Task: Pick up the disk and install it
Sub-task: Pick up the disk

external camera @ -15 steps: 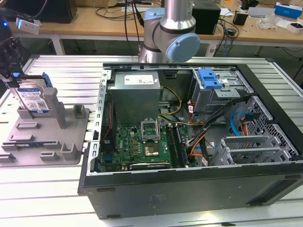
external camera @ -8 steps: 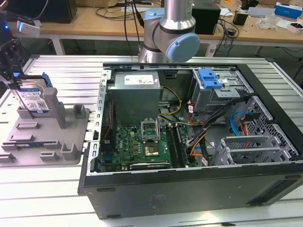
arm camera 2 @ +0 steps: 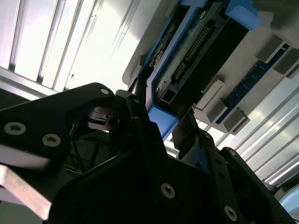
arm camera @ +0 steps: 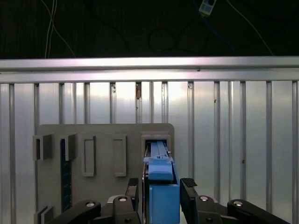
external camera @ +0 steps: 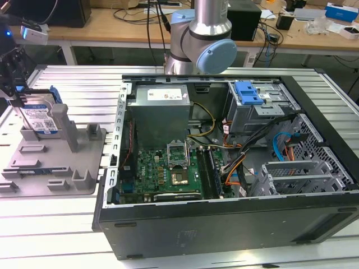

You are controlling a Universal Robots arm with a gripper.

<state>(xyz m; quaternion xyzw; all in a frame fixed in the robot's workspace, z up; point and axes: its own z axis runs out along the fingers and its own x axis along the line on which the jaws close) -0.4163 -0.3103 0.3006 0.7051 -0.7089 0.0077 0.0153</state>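
So here's what I'm looking at from my end. The disk (external camera: 44, 119) stands on edge in the grey fixture tray (external camera: 56, 168), at the exterior view's left, well apart from the open PC case (external camera: 224, 224). The gripper (external camera: 14, 89) is right on top of it, but it's half cut off by the frame edge there, so that angle isn't much help.

In the first wrist view the gripper (arm camera: 161, 183) has one jaw on each side of the disk (arm camera: 161, 205), with the blue carrier bracket (arm camera: 161, 170) poking up between them. One side looks like it's touching, while the other has a thin dark strip I can't read. Honestly, I can't tell if the jaws are clamped on it or just very close.

The second wrist view is mostly dark gripper (arm camera 2: 161, 112) body. Past it I can see the disk (arm camera 2: 196, 51) underside with its connector row, and the rest is hidden.

Over in the case, the drive cage (external camera: 255, 115) has its blue latch (external camera: 248, 92) on top. The arm (external camera: 202, 39) rises behind the case's back edge.
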